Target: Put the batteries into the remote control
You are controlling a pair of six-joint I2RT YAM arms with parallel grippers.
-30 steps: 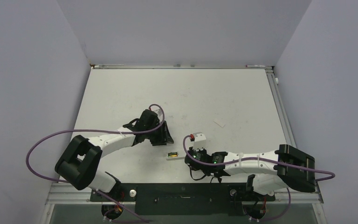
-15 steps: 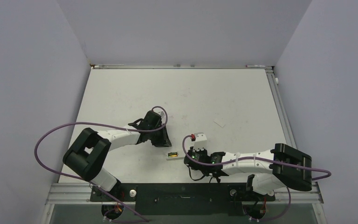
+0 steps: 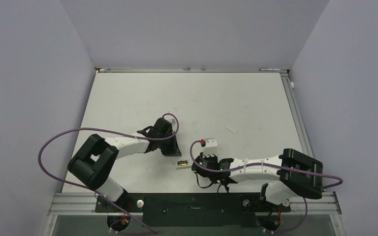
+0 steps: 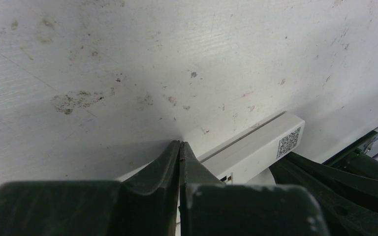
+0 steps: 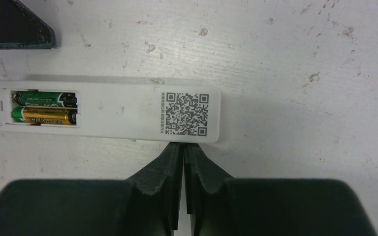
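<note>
Close to the tabletop's (image 3: 226,98) near edge, my right gripper (image 5: 183,147) is closed tight on nothing, its tips just beside the slim white plastic remote control (image 5: 118,110). The remote lies back-up, with the dark green battery (image 5: 44,98) and the yellow-gold battery (image 5: 47,116) side by side in its compartment. Just beyond it, my left gripper (image 4: 179,145) is pinched closed and empty.

The remote control (image 5: 110,110) lies on the bench (image 3: 226,103) with both batteries (image 5: 44,116) side by side in its compartment. The left pincer (image 4: 179,145) is behind it, and the right pincer (image 5: 183,147) is just beside its other end.
</note>
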